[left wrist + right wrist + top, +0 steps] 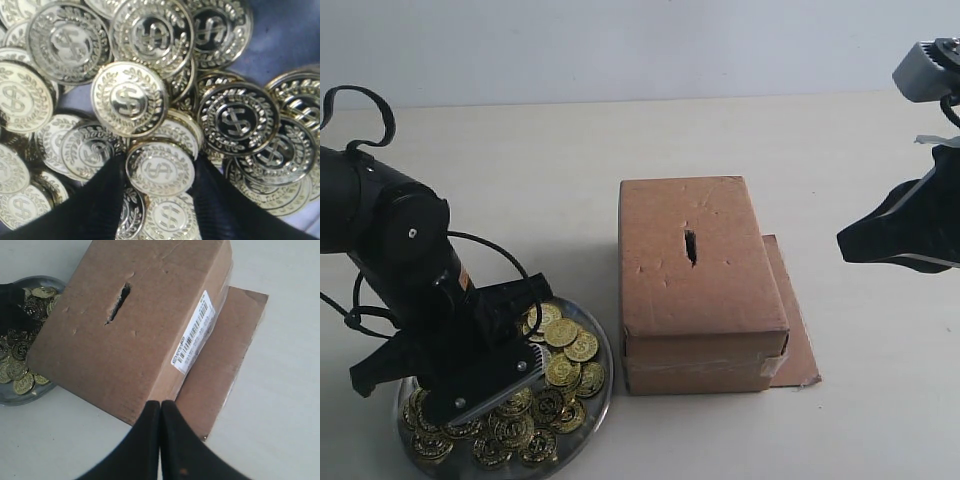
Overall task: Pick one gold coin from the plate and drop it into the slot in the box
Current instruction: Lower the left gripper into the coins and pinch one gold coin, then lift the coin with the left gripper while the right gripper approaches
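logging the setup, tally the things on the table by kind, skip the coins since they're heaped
plate: 1
box: 1
flat cardboard sheet: 1
total: 3

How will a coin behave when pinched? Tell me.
The coin looks metallic, so probably stiff; its shiny face suggests slippery. Round and thin, it could roll if dropped on edge. Overlapping neighbours may shift as it lifts.

A pale beige table point(520, 180) fills most of the exterior view. At twelve o'clock, a plain bluish-white wall point(620, 45) meets its far edge. The light is soft and even, casting only faint shadows.
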